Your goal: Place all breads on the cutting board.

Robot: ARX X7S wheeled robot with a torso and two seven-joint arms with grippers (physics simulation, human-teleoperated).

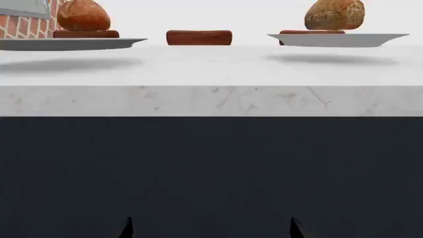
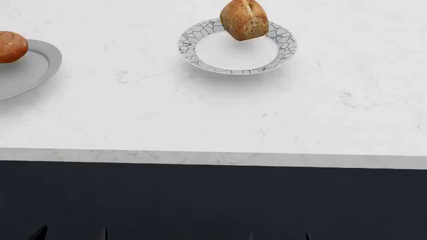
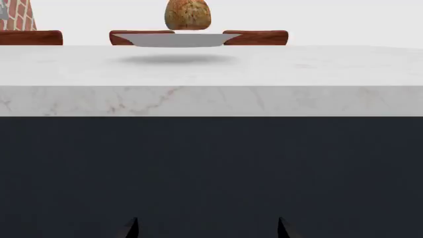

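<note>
The oblong speckled bread with a split top hangs in the air just above a crackle-patterned plate. It also shows in the left wrist view and the right wrist view. The rounder reddish-brown bread hangs in the air just above a grey plate at the far left, and shows in the left wrist view. My left gripper and right gripper are open and empty, low in front of the counter. No cutting board shows in the head view.
The white marble counter has a thick front edge above a dark cabinet front. Brown wooden slabs show behind the plates; I cannot tell what they are. A brick wall stands at the back left.
</note>
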